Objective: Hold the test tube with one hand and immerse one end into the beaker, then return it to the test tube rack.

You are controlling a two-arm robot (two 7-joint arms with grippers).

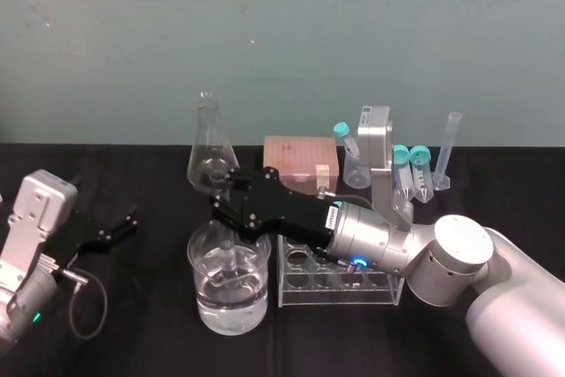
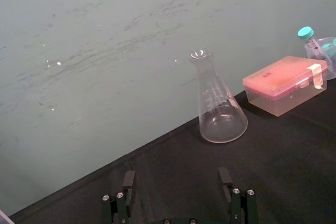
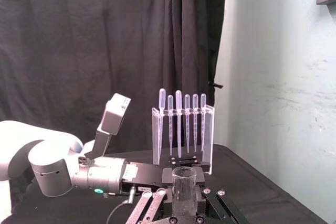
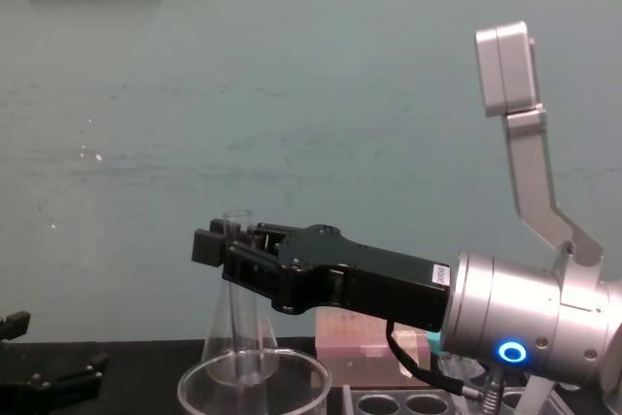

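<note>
Our right arm (image 1: 459,262) reaches from the near right across to the beaker (image 1: 196,264) of water (image 1: 231,308), passing over the test tube rack (image 1: 340,293). Its right gripper (image 1: 225,202) has its fingers clamped on the test tube (image 1: 231,258), upright so the lower end dips into the liquid. Our left gripper (image 1: 106,231), fingers apart, is held idle above the table (image 1: 132,333) at far left; we judge the return to the rack not yet done

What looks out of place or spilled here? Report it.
Nothing stands out. The right gripper holds the test tube with its lower end down in the beaker. No spill shows on the table. The test tube rack and flask stand upright. The left gripper is parked, fingers open.
</note>
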